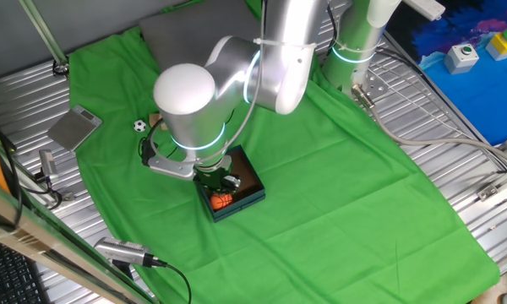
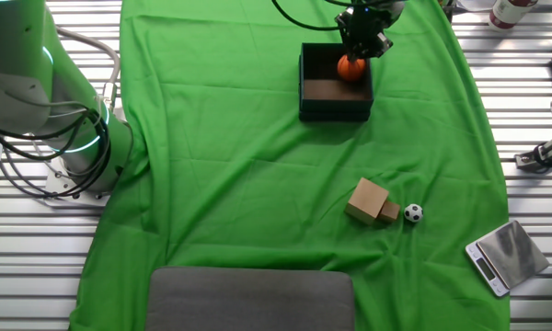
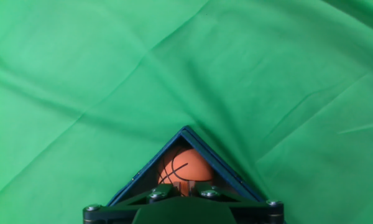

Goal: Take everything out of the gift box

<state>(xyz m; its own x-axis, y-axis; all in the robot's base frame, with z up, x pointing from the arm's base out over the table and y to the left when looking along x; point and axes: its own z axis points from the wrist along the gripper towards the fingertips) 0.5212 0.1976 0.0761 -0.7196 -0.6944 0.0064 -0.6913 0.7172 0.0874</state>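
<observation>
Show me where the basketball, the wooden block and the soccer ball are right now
basketball [image 2: 350,67], the other fixed view, its orange front, in the gift box corner.
wooden block [image 2: 369,199], the other fixed view, its top face, on the cloth.
soccer ball [image 2: 412,213], the other fixed view, its centre, beside the block.

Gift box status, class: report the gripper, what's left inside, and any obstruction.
Gripper down in gift box, on the basketball; grip unconfirmed. Wooden block and soccer ball already out on the green cloth. Nothing in the way.

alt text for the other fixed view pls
The gripper reaches down over an orange basketball in the dark teal gift box on a green cloth. A wooden block and tiny soccer ball lie outside.
</observation>
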